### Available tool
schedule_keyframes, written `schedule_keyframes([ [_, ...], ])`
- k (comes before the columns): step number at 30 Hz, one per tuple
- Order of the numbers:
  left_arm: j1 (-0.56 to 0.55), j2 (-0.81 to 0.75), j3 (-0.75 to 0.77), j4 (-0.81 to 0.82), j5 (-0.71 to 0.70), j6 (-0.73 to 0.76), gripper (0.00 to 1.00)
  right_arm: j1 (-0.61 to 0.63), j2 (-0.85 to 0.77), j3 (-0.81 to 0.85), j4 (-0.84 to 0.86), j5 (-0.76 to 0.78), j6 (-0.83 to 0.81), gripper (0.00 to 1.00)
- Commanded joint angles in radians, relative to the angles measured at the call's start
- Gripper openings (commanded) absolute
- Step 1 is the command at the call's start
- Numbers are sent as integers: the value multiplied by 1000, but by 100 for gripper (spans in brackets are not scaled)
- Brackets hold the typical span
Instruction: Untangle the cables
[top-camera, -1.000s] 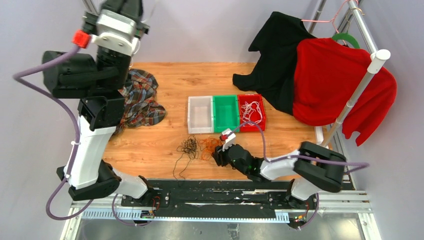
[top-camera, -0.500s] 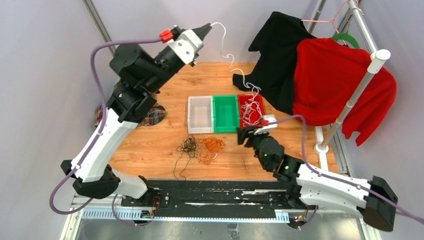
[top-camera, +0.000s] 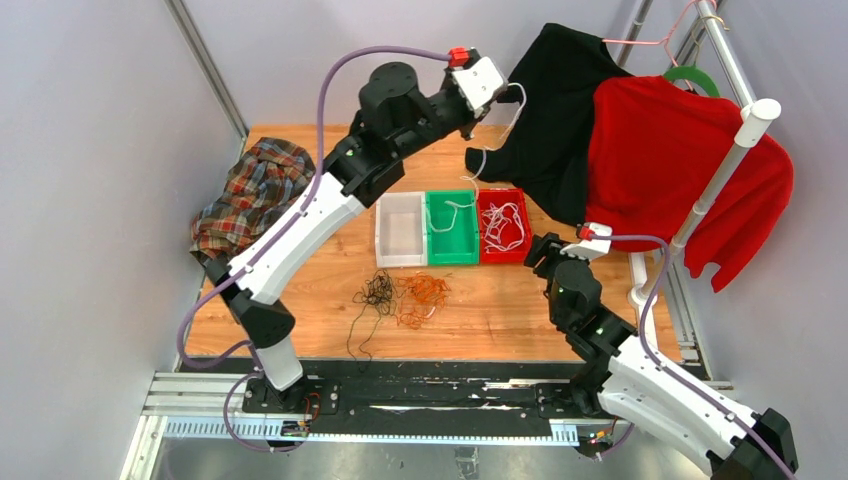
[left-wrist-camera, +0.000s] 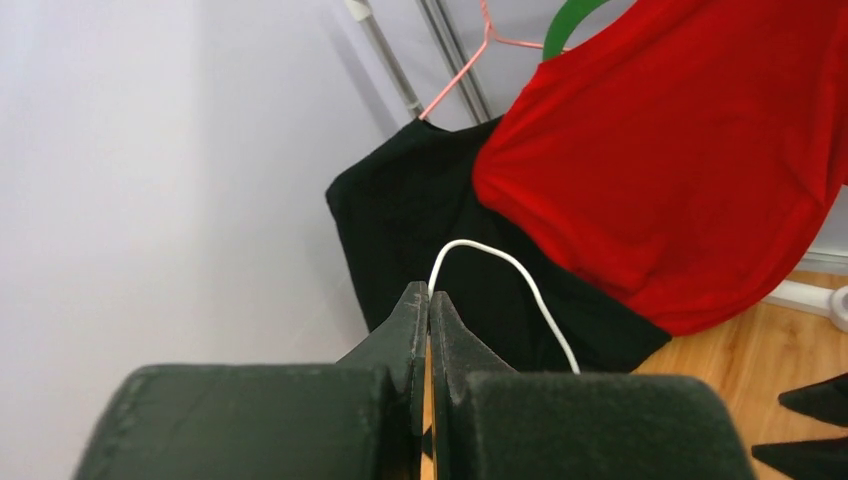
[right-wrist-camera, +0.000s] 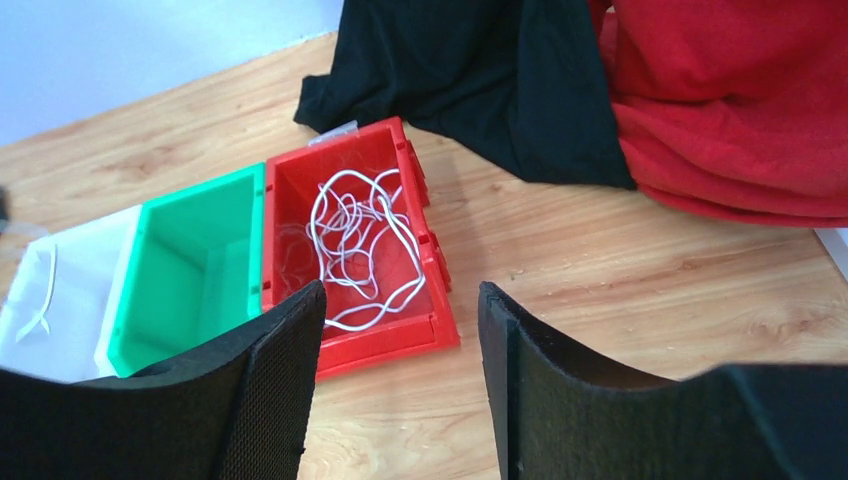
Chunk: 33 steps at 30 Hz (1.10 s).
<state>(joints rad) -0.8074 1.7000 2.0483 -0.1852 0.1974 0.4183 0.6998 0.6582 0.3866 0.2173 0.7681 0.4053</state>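
My left fingers (left-wrist-camera: 408, 335) pinch a white cable (left-wrist-camera: 505, 262) over the table's (top-camera: 500, 312) far edge; my right fingers (right-wrist-camera: 272, 385) gape near the red bin (right-wrist-camera: 398, 342).

No text, label, brand, number or sign can be read in any of the views.
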Motion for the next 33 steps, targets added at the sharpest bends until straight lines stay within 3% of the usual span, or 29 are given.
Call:
schedule_keyframes([
  [1,-13,49,135,26,19,-35,0,-23,14,-16,-13,-33,25,57],
  [5,-13,80,171,26,14,-24,0,-38,20,-24,9,-48,25,57],
  [14,-13,116,80,53,11,8,0,-53,12,-20,10,-40,-3,56],
  [25,-21,233,123,84,13,20,0,-65,-19,-55,-19,4,14,55],
  [33,-25,233,54,108,13,32,0,-69,-7,-48,-22,5,23,55],
])
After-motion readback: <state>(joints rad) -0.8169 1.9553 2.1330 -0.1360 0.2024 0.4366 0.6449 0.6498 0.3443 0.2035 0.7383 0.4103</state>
